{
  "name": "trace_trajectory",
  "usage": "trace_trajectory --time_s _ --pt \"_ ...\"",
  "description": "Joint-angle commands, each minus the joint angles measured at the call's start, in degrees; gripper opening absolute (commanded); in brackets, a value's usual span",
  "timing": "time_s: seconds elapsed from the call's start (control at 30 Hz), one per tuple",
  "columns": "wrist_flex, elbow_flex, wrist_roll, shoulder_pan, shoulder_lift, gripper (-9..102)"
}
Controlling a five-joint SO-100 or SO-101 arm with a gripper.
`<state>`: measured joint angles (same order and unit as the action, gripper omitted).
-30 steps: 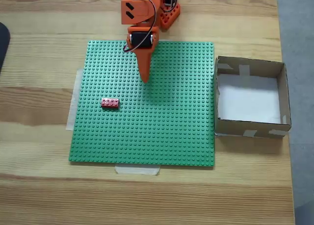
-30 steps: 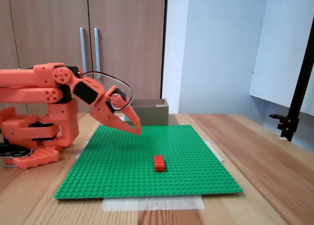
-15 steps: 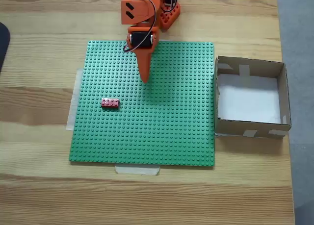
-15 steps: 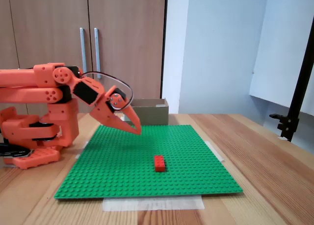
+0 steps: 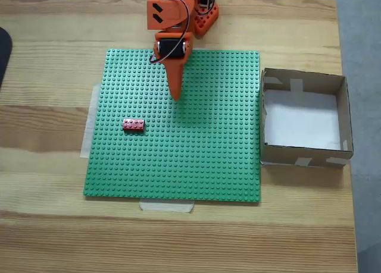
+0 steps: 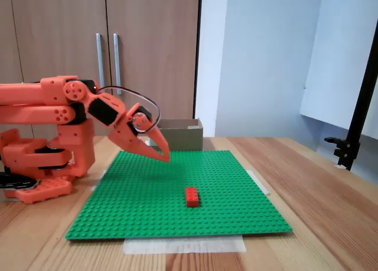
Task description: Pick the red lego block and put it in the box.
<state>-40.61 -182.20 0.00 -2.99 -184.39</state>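
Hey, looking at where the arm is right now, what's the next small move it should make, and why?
Probably open the jaws and swing the gripper toward the red lego block. The jaws look shut and empty, raised above the green baseplate, and the block lies apart from the tip, to its lower left in the top-down fixed view. The box holds nothing yet.

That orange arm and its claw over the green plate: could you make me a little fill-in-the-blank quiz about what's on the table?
1. The red lego block lies on the ____ studded baseplate.
2. The claw hangs above the baseplate, holding ____.
3. The cardboard box has a ____ inner floor.
4. In the view from above, the box stands to the ____ of the baseplate.

Missing words: green; nothing; white; right
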Motion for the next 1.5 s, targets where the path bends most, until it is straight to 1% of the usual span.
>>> trace_trajectory --time_s 0.0,0.87,1.13,1.3,1.47 --pt "0.70 -1.23 0.09 0.09 -0.35 -1" --pt "0.70 -1.23 0.18 0.18 -0.35 -1" --pt "0.70 -1.23 2.55 1.85 -0.09 -1" --pt "1.14 0.00 2.64 2.20 0.53 -1" --pt "-1.05 4.04 2.11 2.11 1.05 -1"
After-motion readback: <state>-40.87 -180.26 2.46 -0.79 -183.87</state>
